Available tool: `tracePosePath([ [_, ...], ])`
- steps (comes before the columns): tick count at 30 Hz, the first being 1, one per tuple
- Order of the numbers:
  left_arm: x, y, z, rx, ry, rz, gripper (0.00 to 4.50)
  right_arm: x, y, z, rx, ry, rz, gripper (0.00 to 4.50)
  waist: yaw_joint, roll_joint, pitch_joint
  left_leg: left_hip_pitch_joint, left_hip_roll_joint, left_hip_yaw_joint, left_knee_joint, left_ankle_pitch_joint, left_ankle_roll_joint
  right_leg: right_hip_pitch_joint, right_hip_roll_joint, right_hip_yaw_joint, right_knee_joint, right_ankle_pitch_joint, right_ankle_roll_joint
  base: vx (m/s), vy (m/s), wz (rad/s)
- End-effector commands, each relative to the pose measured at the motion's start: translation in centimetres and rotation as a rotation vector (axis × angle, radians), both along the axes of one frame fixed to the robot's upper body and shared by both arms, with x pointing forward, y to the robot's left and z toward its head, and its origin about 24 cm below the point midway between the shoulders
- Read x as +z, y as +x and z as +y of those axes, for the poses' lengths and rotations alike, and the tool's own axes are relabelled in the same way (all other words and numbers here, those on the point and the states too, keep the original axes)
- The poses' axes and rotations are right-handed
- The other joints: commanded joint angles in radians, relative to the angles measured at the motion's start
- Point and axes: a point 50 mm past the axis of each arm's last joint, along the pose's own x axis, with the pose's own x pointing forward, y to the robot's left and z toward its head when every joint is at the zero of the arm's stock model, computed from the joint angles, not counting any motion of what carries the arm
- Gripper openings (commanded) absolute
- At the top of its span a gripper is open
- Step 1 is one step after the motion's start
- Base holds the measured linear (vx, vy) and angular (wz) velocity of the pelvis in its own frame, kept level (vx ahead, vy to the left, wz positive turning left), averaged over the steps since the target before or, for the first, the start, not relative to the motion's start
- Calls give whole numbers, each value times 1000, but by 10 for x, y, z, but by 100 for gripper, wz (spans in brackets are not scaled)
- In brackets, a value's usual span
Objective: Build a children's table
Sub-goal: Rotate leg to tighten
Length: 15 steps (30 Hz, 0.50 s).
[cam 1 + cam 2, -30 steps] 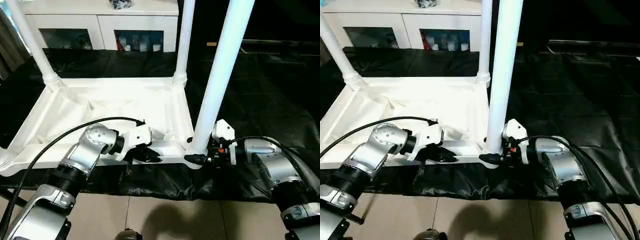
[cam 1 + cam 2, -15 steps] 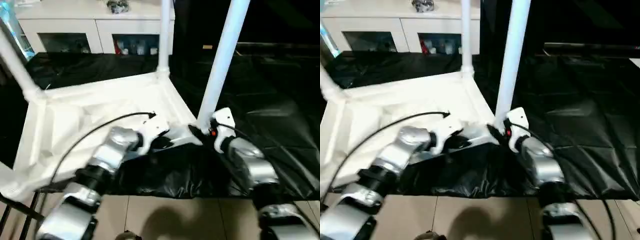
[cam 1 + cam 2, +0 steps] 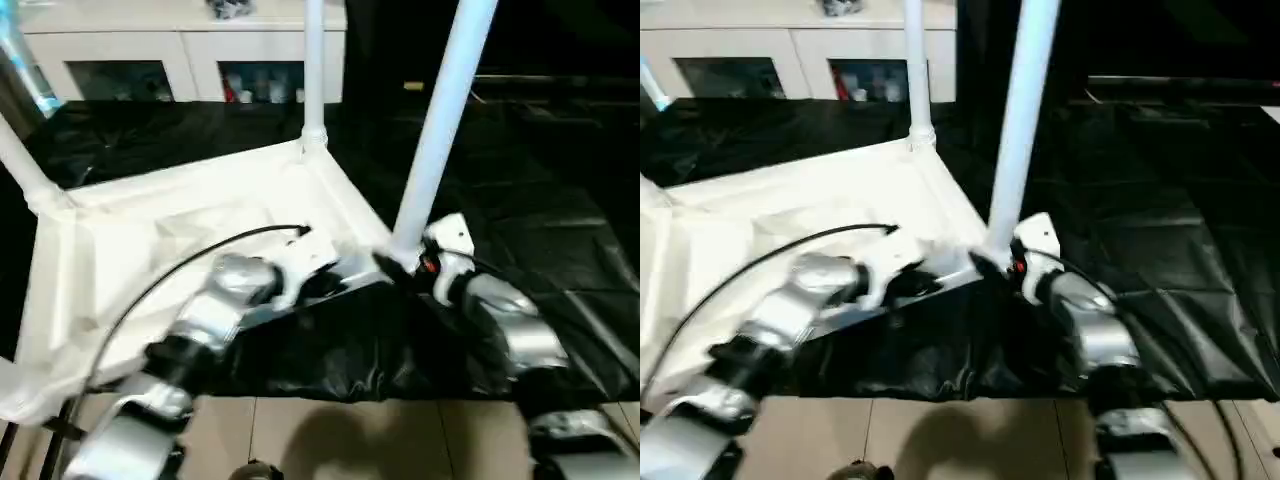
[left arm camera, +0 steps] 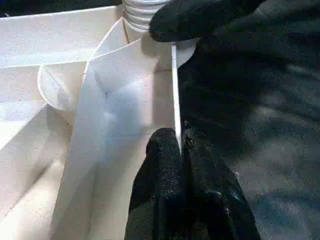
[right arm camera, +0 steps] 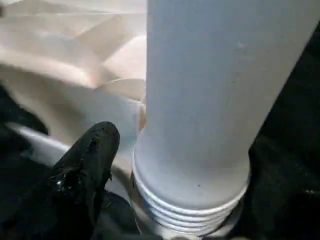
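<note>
While pinching tabletop (image 4: 125,105), left gripper (image 4: 179,145) closed.

White tabletop (image 3: 150,240) upside down on black sheet, ribbed underside up; white legs (image 3: 440,120) upright in corner sockets.

You are looking at an indoor room that reads as a staged home or demo space rather than a workshop. Along the far wall stands a low white cabinet with glass doors (image 3: 180,75), and behind the glass you can make out small bottles and coloured items (image 3: 262,88); something small sits on its top. Underfoot you have beige floor tiles with dark grout lines (image 3: 330,440). A crinkled black plastic sheet (image 3: 540,200) covers the raised work surface in front of you, dark beyond it.
</note>
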Motion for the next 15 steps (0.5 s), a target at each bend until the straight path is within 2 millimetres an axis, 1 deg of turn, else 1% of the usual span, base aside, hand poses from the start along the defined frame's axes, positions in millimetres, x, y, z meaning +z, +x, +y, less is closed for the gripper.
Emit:
tracePosePath([
  [1, 4, -3, -7, -78, 1, -26, 0, 3, -8, 22, 205, 9, -1, 388, 6, -7, -61, 22, 59, -22, -53, -171, 92, 42, -78, 42, -63, 24, -252, 0, 0, 0],
  [2, 4, -3, -7, -78, 1, -26, 0, 3, -8, 22, 205, 9, -1, 388, 6, -7, -61, 22, 60, -22, -54, -174, 91, 42, -78, 42, -63, 16, -252, 0, 0, 0],
  [3, 5, -2, 0, -99, 14, -24, 0, 3, -11, 18, 278, -6, 27, 388, 8, -4, -61, 23, 60, -22, -54, -179, 88, 41, -78, 42, -64, 1, -253, 0, 0, 0],
  [4, 7, -1, 9, -114, 30, -20, 0, 4, -15, 14, 367, -34, 50, 388, 11, -6, -61, 23, 61, -21, -53, -185, 88, 43, -77, 42, -64, -3, -253, 0, 0, 0],
  [5, 7, -1, 9, -114, 30, -20, 0, 4, -15, 14, 367, -34, 50, 388, 13, -5, -61, 23, 60, -21, -52, -183, 89, 42, -77, 42, -63, 0, -254, 0, 0, 0],
  [6, 8, 0, 13, -128, 37, -14, 0, 4, -16, 12, 406, -54, 63, 388, 14, -5, -61, 22, 61, -21, -53, -181, 89, 42, -77, 42, -62, 4, -254, 0, 0, 0],
  [7, 9, 1, 16, -135, 53, -18, 0, 4, -17, 10, 434, -73, 71, 388, 14, -6, -61, 24, 62, -21, -53, -183, 89, 39, -77, 42, -61, 4, -260, 0, 0, 0],
  [8, 9, 1, 19, -141, 64, -20, 0, 4, -17, 9, 453, -83, 77, 388, 14, -10, -61, 23, 61, -20, -52, -184, 89, 39, -77, 42, -61, 0, -261, 0, 0, 0],
  [10, 10, 2, 20, -141, 65, -20, 0, 3, -16, 8, 457, -101, 71, 388, 15, -8, -60, 24, 62, -20, -53, -187, 86, 38, -78, 42, -61, -14, -264, 0, 0, 0],
  [11, 11, 3, 20, -136, 63, -25, 0, 3, -16, 8, 457, -107, 69, 388, 15, -10, -60, 25, 63, -20, -54, -195, 76, 38, -80, 43, -62, -35, -265, 0, 0, 0],
  [15, 10, 3, 17, -128, 46, -28, 0, 2, -13, 9, 429, -123, 57, 388, 14, -11, -60, 25, 62, -20, -53, -188, 74, 37, -80, 44, -61, -32, -267, 0, 0, 0],
])
